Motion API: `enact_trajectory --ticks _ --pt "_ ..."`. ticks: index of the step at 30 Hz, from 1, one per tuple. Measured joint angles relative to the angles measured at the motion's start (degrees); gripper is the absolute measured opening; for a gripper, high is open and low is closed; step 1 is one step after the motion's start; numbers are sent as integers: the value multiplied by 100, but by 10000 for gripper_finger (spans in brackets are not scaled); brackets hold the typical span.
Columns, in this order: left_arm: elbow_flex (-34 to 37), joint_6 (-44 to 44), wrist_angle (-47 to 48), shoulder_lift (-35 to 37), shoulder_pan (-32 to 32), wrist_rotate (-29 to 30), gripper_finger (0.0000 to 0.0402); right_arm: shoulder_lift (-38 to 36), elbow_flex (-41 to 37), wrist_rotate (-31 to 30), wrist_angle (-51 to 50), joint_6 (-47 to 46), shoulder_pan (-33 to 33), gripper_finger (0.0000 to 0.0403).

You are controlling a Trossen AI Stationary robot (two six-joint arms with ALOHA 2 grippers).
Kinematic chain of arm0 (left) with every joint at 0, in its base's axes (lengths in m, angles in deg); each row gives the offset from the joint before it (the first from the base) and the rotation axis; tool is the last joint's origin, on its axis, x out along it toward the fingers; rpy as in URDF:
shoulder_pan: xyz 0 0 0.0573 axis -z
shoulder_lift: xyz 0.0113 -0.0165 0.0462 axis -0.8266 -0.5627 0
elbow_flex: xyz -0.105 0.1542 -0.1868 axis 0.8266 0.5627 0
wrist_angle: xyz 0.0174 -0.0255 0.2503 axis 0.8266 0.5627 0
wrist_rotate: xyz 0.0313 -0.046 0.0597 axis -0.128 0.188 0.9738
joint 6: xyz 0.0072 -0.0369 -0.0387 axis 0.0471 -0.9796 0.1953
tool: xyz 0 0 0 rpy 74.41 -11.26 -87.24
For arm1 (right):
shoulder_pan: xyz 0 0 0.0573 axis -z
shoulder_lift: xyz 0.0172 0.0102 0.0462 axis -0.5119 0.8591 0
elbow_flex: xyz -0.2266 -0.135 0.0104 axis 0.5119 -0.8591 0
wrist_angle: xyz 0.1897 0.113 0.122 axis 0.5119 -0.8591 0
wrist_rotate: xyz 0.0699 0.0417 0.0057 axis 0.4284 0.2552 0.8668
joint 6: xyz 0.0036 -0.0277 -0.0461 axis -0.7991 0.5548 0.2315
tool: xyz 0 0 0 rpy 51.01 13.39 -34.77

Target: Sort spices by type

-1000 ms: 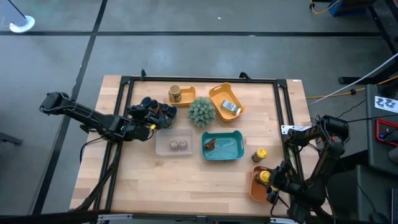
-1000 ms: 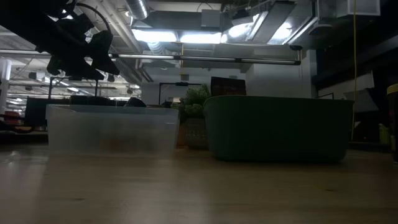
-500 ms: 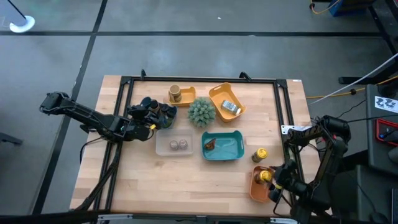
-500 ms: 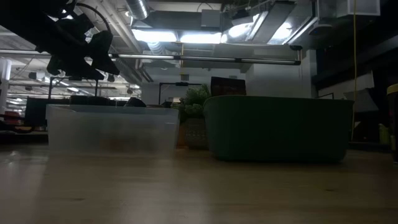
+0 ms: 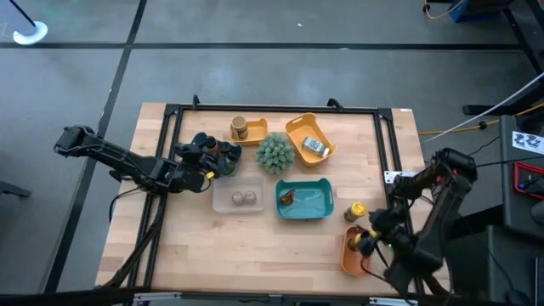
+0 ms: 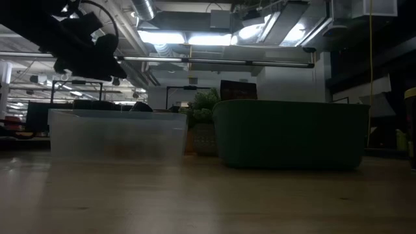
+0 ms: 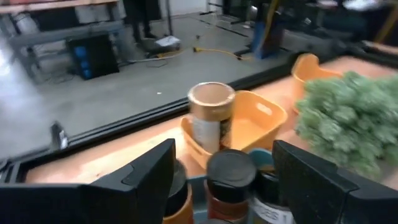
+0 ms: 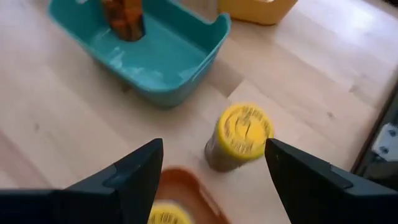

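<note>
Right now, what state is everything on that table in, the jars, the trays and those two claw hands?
Left gripper: open, over dark-capped jars.
Right gripper: open, empty.
Yellow-lidded jar: upright, lid on, on bare table.
Tan jar: upright in yellow tray.
Teal tray: holds amber packet.
Clear tray: two grey tins.

a lab or workshop: exposed ceiling ducts (image 6: 214,29), strip lights (image 6: 170,38), cables (image 5: 476,127) across grey floor.

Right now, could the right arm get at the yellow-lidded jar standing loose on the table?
Probably yes: the right tool hangs open just short of the yellow-lidded jar, with the orange tray close beside the jar.
</note>
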Motion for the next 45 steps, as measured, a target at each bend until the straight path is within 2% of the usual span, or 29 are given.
enact_trajectory --ticks 4,10,12,16,23,27,31,34,39,45 --pt "0 1274 -604 68 57 -686 251 -249 -2 330 30 570 489 282" --pt "-2 3189 -1481 362 123 -2796 251 -728 -2 777 20 1283 1095 282" --pt "-2 3518 -1466 500 99 -3124 251 -886 -2 907 18 1494 1268 282" --pt "-2 3871 -1039 889 -45 -3173 251 -1118 -2 1061 24 1823 1608 282" --pt "-2 3562 150 1953 -308 -3171 251 -1292 -2 1250 42 2215 2067 282" --pt "-2 3576 430 2537 -301 -3219 251 -1292 -2 1648 163 2501 2340 282" --pt "-2 3765 428 3004 -302 -3443 251 -1292 -2 1927 379 3046 2653 282" --pt "104 3871 318 3279 -302 -3646 251 -1292 -2 2355 340 3505 2928 282" --pt "929 3879 -364 3871 -302 -3987 251 -1292 -2 2929 345 4206 3318 282" --pt "1651 4035 -797 4807 -302 -4020 251 -1292 -2 3358 361 4919 3680 282"
